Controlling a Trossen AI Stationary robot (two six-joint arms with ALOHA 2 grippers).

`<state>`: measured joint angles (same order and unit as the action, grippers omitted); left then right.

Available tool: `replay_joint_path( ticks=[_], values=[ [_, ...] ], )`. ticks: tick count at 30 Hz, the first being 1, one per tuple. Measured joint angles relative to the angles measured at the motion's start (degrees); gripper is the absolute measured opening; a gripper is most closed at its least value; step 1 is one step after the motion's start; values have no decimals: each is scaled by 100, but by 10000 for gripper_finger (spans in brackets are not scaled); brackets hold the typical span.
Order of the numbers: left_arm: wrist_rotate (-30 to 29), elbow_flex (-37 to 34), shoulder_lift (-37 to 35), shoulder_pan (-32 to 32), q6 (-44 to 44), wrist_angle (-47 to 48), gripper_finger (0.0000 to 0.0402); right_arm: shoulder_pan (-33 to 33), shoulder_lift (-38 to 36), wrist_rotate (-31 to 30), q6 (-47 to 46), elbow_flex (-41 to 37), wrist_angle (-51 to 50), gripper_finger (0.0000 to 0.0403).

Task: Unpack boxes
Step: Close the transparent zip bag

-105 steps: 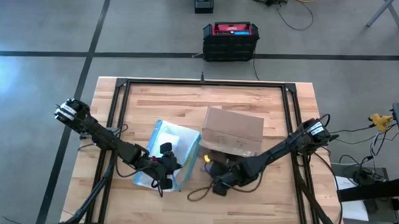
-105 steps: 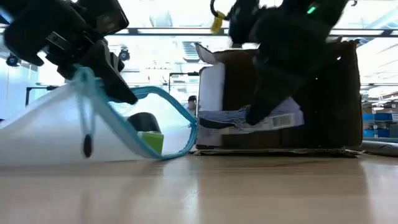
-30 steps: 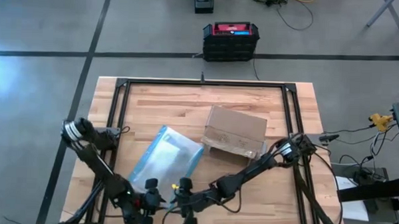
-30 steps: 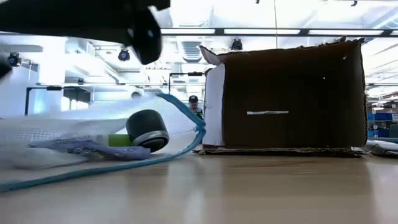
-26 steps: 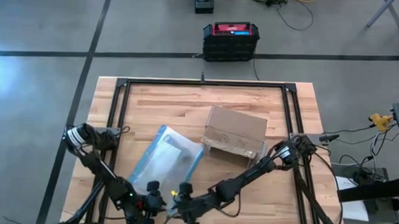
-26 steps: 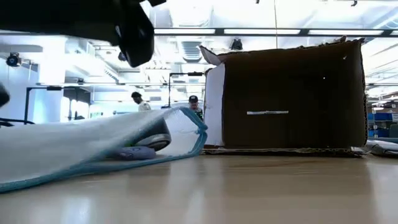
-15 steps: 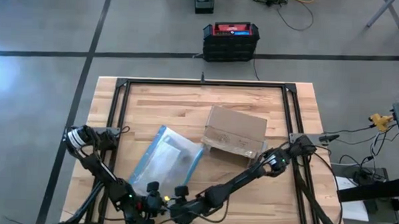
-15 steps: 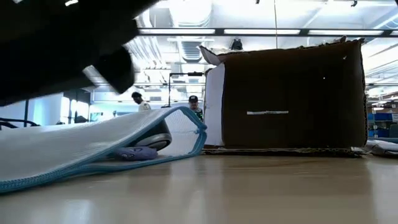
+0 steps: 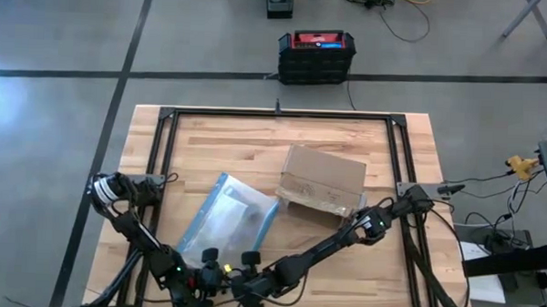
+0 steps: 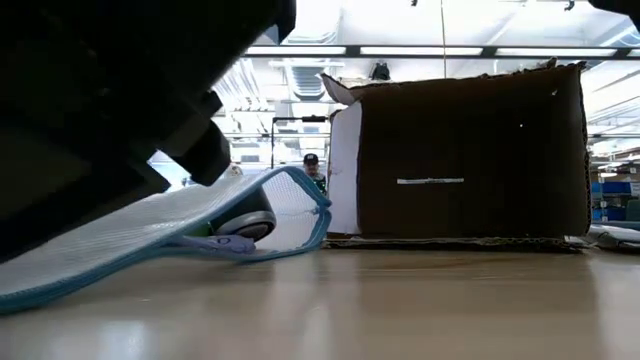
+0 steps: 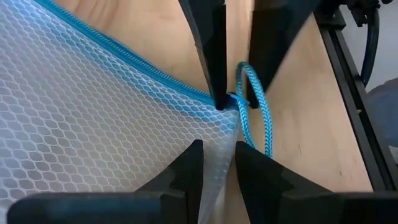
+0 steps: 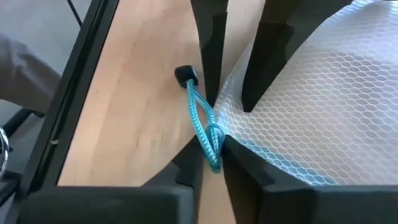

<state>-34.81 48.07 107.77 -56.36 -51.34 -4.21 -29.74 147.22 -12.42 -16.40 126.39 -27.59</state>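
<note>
The cardboard box (image 9: 320,181) lies where it lay three and a half seconds ago: right of the table's centre, on its side. In the high view you see its long axis running left to right, slightly tilted, the right end nearer the table's near edge. In the low view a pale flap (image 10: 343,165) stands at its left side.

Compare the earlier frames. The right gripper (image 9: 244,282), then at the box's near side, now sits at the near edge of the table (image 9: 256,139) beside the left gripper (image 9: 207,277). The mesh pouch (image 9: 227,221), earlier held up and gaping, now lies flat just left of the box, its blue-edged mouth lifted slightly in the low view, with a dark round object (image 10: 245,222) inside.

In the left wrist view the left fingers (image 11: 189,168) are nearly together over the pouch's corner; you cannot tell whether they grip the mesh. In the right wrist view the right fingers (image 12: 239,163) are closing on the blue cord loop (image 12: 204,127) at that same corner. Each arm's fingers face the other's across the loop.

The table is pale wood planking within a black frame (image 9: 164,127). Beyond its far edge, a black-and-red case (image 9: 316,55) stands on the grey floor. In the low view you see a person (image 10: 312,168) in the room behind, under ceiling lights.
</note>
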Motion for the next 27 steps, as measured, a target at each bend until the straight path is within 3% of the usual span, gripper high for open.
replay_joint_path(
  ticks=[5,20,27],
  values=[
    [-42,0,19,0,-2,-10,80,-11,-2,-132,-149,9,-52,7],
    [-276,13,308,-127,-40,-83,80,-178,-363,-248,-488,-25,-1382,0],
    [-327,11,315,-158,-46,-79,80,-177,-365,-307,-656,-53,-1461,0]
  ],
)
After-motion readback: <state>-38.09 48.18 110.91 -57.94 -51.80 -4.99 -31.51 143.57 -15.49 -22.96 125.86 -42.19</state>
